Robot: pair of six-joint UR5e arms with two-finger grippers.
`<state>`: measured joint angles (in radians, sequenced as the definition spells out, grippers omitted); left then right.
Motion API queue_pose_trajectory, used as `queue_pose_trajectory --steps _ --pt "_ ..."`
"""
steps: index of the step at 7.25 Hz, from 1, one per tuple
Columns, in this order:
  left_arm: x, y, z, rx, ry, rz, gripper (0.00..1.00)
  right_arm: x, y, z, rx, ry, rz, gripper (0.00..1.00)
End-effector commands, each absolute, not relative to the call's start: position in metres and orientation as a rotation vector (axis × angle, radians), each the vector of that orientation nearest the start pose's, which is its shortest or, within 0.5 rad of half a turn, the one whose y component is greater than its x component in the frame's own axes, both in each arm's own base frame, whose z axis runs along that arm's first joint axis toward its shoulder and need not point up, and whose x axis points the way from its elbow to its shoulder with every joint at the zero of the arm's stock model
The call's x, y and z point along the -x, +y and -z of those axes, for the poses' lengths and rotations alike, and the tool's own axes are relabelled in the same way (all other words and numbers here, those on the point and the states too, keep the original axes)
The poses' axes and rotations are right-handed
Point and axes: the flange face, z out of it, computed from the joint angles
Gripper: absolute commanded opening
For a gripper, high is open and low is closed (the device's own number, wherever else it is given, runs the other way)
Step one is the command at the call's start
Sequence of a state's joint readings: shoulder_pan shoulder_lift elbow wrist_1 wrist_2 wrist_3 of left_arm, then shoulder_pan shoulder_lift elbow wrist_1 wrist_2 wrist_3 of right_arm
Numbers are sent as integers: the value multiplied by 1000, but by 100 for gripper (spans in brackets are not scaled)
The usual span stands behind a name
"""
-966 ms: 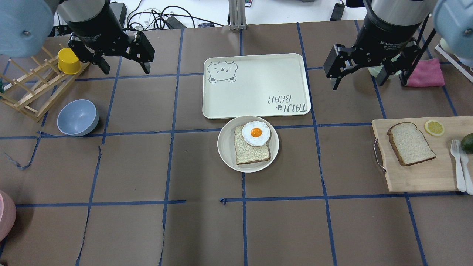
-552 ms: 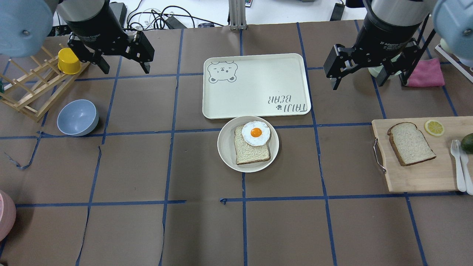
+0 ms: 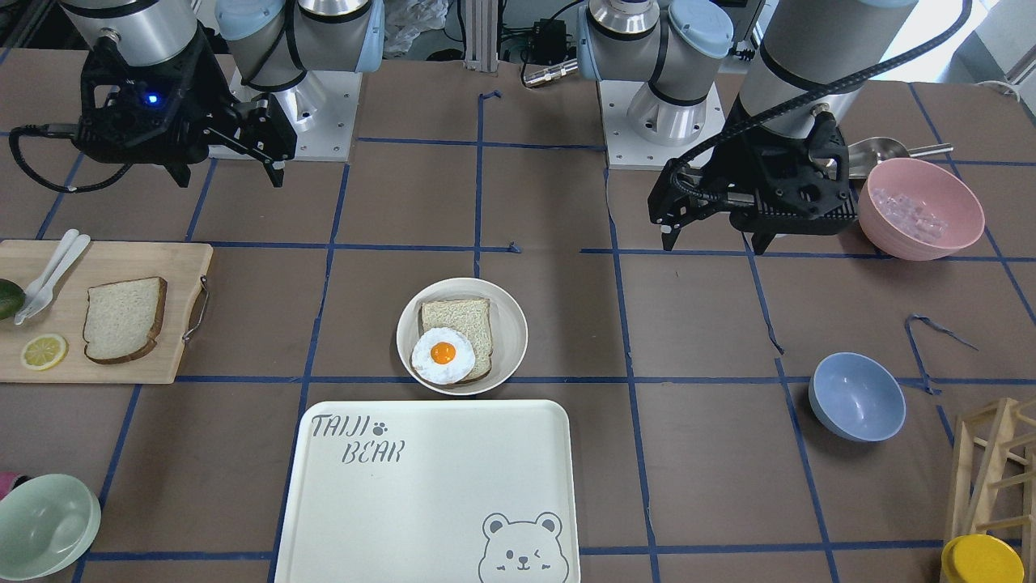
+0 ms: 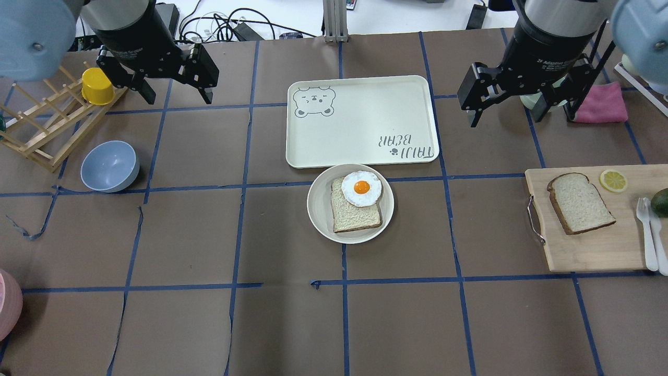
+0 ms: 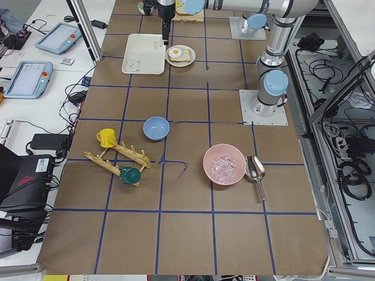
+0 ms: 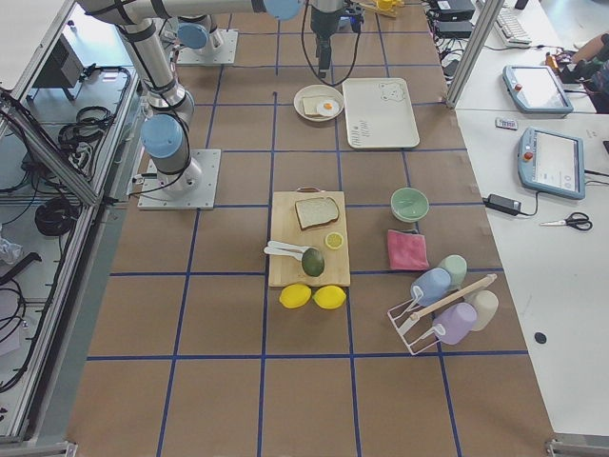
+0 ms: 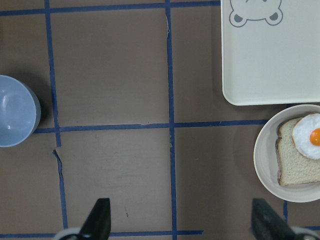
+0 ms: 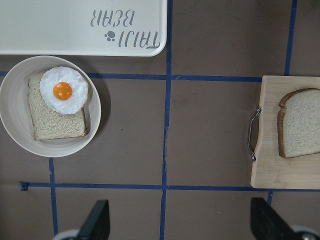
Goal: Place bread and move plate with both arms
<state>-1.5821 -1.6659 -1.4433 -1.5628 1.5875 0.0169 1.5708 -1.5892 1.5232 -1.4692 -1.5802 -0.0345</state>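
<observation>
Since each wrist camera catches only 2 black fingertips at its lower edge, the claws are best read from overhead. The left gripper (image 4: 177, 98) and the right gripper (image 4: 505, 120), both black 2-finger units, hang high over the table, fingers spread wide with nothing between them. Overhead, the right gripper's body hides most of a pale green bowl (image 3: 44, 526); a dark green avocado (image 4: 661, 202) is cropped at the edge. The bread (image 4: 580, 203), a large square white slice with a dark brown crust, lies flat on a wooden cutting board (image 4: 589, 250), below the right gripper and off to its right. The right wrist view cuts off part of it. The plate (image 4: 319, 209), round, shallow and cream-white, sits below and between the 2 grippers. On it, a fried egg (image 4: 361, 188) covers 1 corner of a smaller pale-crusted slice (image 4: 355, 216). A cream bear-print tray (image 4: 360, 120) lies just beside the plate. A lemon slice (image 4: 613, 180) shares the board. A blue bowl (image 4: 109, 166) lies below the left gripper, to its left. Against 1.0 s ago, bread, plate and egg lie unchanged; both grippers are barely displaced and equally spread.
</observation>
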Motion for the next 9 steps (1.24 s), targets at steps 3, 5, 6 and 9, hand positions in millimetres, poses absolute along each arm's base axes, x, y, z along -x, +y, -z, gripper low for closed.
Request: queue_pose_trajectory --steps 3,5,6,9 --pt "138 -535 -503 -45 3124 69 100 -132 -480 -510 46 3146 -60 100" --pt "137 -535 -503 -43 3124 69 100 -132 -479 -510 49 3154 -61 100" --pt "137 -535 -502 -43 3124 67 100 -131 -480 -509 47 3158 -61 100" --pt "137 -535 -503 -43 3124 69 100 -133 -479 -509 41 3146 -72 100"
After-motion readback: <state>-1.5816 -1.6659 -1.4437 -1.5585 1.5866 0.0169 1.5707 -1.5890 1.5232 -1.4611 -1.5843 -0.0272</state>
